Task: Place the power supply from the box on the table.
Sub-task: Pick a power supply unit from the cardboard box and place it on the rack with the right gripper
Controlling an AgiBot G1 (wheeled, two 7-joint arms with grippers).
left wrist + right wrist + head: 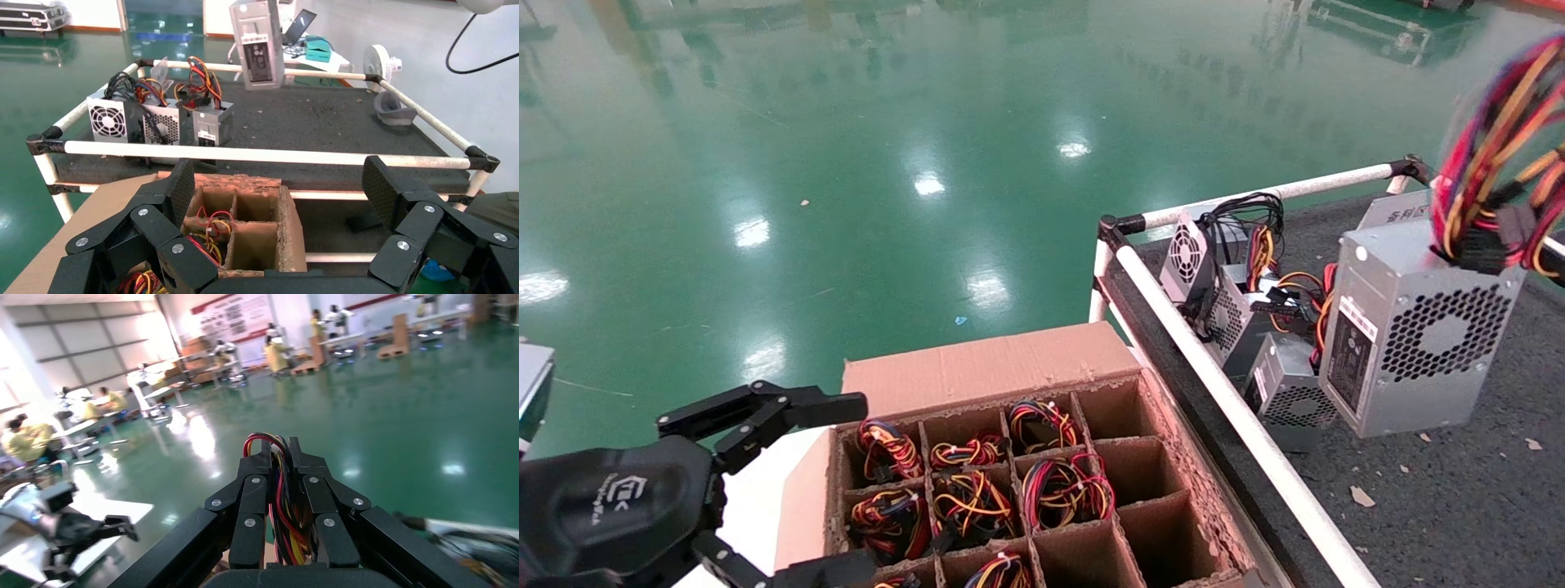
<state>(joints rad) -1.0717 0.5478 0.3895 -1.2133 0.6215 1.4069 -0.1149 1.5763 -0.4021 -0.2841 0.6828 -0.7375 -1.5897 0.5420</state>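
Observation:
The power supply (1418,327), a silver-grey box with a perforated side, hangs in the air over the table (1459,506) by its looped red, yellow and purple wires (1500,139). It also shows in the left wrist view as the power supply (258,43) above the felt table (318,122). My right gripper (280,447) is shut on the wire bundle (283,508); the gripper itself lies outside the head view. My left gripper (764,482) stands open beside the box (977,367), at its left edge. Between its fingers (183,184) I see the box's cells (287,226).
Three other supply units (1230,318) with cables sit at the table's far-left corner behind the white rail (1238,416). Several box cells hold wire bundles (977,490); the cells nearest the table are empty. A white sign (1393,211) stands behind the hanging unit.

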